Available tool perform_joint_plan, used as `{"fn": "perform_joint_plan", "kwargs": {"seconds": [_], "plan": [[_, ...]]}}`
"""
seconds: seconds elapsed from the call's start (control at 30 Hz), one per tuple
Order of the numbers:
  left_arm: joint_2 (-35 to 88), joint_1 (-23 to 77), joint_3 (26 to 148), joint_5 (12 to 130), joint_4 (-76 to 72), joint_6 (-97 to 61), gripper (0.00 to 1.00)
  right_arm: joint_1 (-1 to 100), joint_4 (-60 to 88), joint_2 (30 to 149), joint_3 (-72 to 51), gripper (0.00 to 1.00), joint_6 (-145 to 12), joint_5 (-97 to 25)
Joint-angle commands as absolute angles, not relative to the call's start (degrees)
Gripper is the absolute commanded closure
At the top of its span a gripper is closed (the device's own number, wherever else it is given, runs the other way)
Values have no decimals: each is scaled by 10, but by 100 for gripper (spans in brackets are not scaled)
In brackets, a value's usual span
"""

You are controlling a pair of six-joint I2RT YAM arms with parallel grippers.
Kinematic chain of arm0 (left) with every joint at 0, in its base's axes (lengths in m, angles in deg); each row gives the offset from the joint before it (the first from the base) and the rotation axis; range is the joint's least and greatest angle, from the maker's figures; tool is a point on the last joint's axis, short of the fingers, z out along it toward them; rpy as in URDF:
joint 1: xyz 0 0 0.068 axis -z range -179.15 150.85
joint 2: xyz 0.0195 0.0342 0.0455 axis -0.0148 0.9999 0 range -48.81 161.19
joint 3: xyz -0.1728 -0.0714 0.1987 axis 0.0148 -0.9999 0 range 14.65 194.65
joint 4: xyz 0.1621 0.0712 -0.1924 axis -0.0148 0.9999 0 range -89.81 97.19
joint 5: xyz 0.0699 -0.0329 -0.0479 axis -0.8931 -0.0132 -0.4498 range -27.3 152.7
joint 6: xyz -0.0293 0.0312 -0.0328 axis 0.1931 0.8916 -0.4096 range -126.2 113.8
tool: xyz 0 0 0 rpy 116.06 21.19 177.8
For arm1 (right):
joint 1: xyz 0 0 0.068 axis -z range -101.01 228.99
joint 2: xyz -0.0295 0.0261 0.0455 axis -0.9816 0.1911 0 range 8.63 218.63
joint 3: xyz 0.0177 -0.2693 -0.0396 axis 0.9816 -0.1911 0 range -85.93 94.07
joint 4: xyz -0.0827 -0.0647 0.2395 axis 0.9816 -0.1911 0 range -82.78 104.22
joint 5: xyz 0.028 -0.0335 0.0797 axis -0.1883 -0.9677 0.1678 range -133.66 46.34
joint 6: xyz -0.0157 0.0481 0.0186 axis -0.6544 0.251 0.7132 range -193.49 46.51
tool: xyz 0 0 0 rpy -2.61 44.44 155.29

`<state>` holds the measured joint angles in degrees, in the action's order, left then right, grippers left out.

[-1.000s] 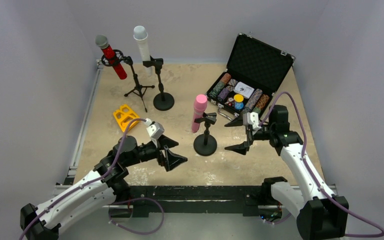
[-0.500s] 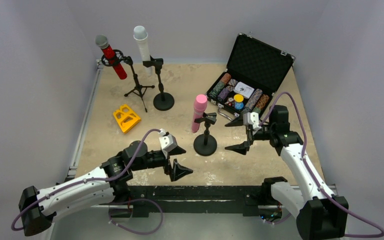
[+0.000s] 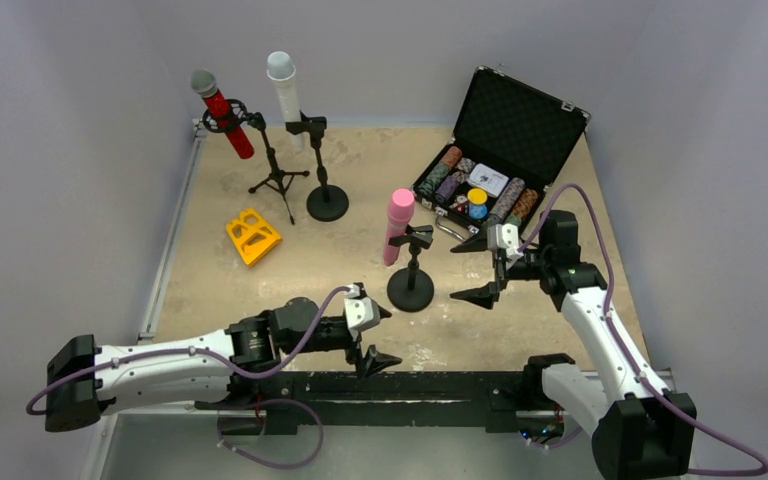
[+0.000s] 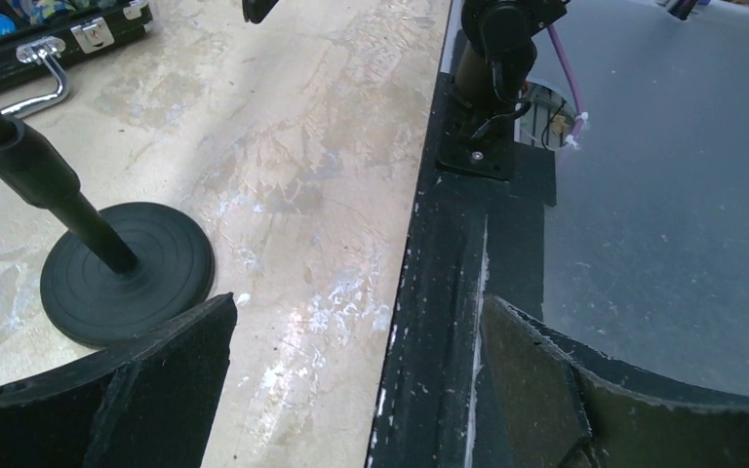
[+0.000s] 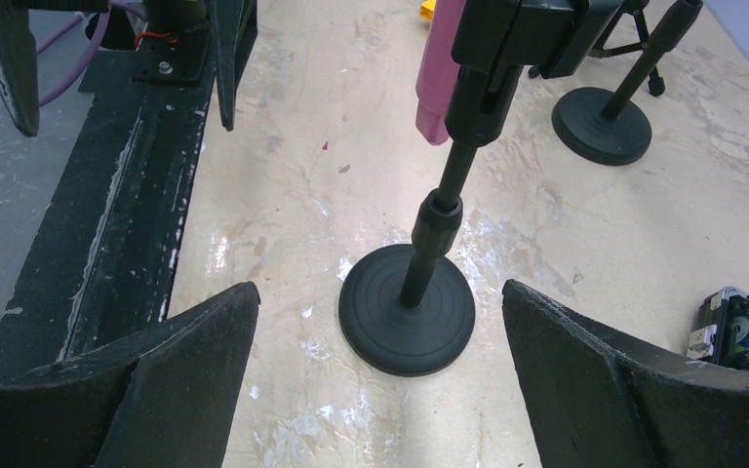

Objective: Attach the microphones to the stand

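Pink mic (image 3: 398, 225), smooth and cylindrical, clipped near-upright in the near stand (image 3: 411, 288), head up; glittery red mic (image 3: 222, 112) with grey mesh head, tilted in the tripod stand (image 3: 278, 178); plain white mic (image 3: 285, 92) in the round-base stand (image 3: 327, 200) at the back. Left claw (image 3: 390, 335) drawn back within the last second from beside the yellow block (image 3: 252, 236) to the black rail (image 3: 440, 385) at the near edge, fingers spread fully, holding nothing. Right claw (image 3: 457, 273) unmoved just right of the near stand, equally wide, empty. Probably task complete, though clip seating too small to confirm. Matte black ribbed disc bases, thin jointed poles, scuffed beige table (image 3: 220, 285).
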<state>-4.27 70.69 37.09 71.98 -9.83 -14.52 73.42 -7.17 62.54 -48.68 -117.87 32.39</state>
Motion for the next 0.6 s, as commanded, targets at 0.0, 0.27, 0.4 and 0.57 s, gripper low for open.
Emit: {"fn": "perform_joint_plan", "kwargs": {"seconds": [0.0, 0.27, 0.4, 0.57], "plan": [[4, 722, 355, 661, -207, -112, 1, 737, -56, 614, -487, 1, -1177, 336], [106, 727, 364, 590, -365, -76, 5, 739, -56, 611, -487, 1, -1178, 334], [146, 727, 379, 529, -415, -65, 8, 739, -56, 609, -487, 1, -1179, 334], [197, 727, 391, 465, -489, -47, 15, 739, -56, 610, -486, 1, -1179, 332]]}}
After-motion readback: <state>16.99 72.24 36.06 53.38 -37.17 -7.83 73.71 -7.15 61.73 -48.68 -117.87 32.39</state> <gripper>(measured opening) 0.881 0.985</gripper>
